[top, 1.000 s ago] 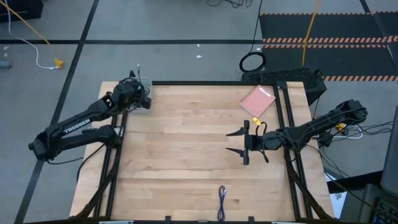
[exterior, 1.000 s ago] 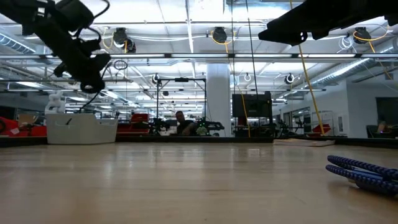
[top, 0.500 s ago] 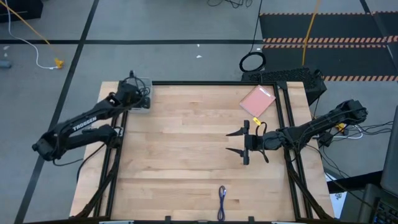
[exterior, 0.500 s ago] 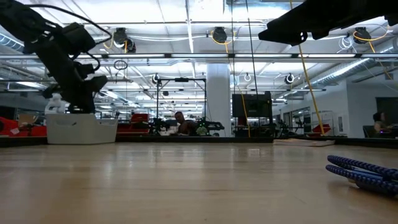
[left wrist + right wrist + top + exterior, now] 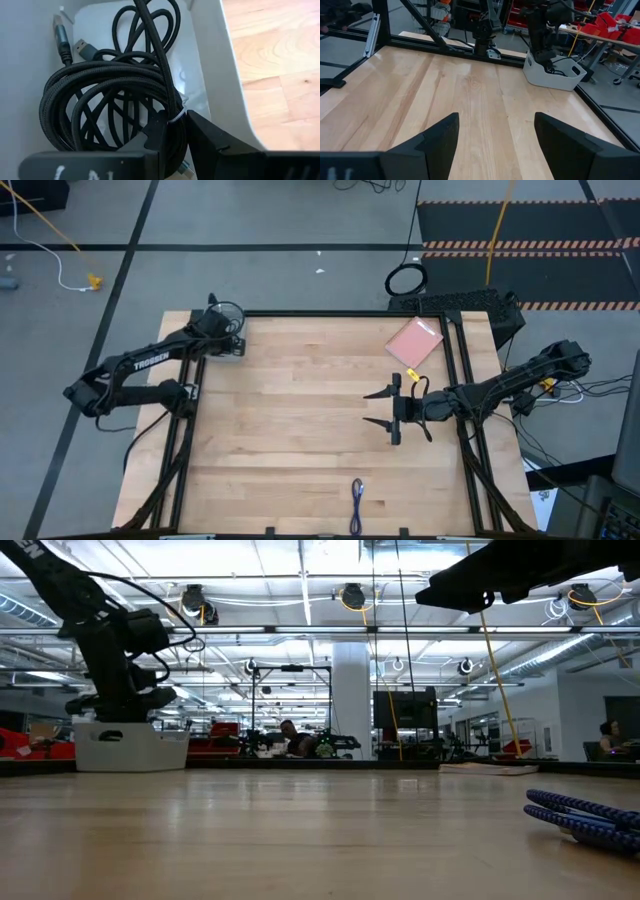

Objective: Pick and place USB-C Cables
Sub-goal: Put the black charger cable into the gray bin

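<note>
Since a second ago my left arm has dropped from above the white bin (image 5: pixel 228 343) at the table's far left corner, and its left gripper (image 5: pixel 172 131) is now down inside it; the right arm and the cable at the near edge have not shifted.

Closest to me, the blue-purple USB-C cable (image 5: pixel 357 493) lies in a loose coil on the wooden table (image 5: pixel 300 420), just inside the near edge, well apart from both arms. In the low view it shows at the right, flat on the wood (image 5: pixel 585 815).

Further in, the right gripper (image 5: pixel 382 409) hovers over the right-middle of the table with its fingers spread wide and nothing between them. Just beyond it, near the far right corner, lies a pink flat square (image 5: pixel 413 340).

Farthest off, the left gripper's fingers are nearly closed around a strand of a black USB-C cable (image 5: pixel 105 100), which sits coiled in the bin, its connector ends (image 5: pixel 70 42) resting against the bin wall.
</note>
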You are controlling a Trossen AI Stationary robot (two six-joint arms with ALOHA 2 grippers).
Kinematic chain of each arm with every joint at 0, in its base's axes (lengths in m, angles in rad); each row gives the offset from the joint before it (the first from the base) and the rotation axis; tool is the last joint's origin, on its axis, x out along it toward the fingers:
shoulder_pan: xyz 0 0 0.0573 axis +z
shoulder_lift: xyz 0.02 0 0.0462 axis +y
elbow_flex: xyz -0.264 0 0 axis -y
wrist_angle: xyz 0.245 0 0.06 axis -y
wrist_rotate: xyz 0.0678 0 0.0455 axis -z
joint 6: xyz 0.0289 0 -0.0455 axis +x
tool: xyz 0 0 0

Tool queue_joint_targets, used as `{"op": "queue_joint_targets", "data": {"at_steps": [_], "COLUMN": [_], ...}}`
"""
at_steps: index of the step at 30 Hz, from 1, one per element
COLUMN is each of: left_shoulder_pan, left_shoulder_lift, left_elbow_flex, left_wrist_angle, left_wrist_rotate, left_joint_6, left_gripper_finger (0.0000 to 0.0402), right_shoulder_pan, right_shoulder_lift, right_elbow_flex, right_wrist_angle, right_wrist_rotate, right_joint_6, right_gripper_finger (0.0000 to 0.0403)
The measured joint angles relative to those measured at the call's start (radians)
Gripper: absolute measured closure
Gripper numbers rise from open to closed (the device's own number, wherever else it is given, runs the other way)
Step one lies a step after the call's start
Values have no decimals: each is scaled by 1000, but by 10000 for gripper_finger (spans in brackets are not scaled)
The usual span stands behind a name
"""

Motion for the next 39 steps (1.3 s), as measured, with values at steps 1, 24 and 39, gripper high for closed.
{"op": "queue_joint_targets", "data": {"at_steps": [1, 24, 39], "left_shoulder_pan": [0, 43, 82], "left_shoulder_lift": [4, 196, 530], "left_elbow_flex": [4, 282, 514], "left_wrist_angle": [-5, -295, -521], "left_wrist_rotate": [1, 73, 81], "left_joint_6": [0, 43, 137], "left_gripper_finger": [337, 336, 331], "right_shoulder_pan": [0, 0, 0], "right_shoulder_lift": [0, 0, 0], "right_elbow_flex": [0, 0, 0], "right_wrist_angle": [0, 0, -26], "right_wrist_rotate": [0, 0, 0], "right_joint_6": [0, -1, -1], "right_gripper_finger": [149, 149, 149]}}
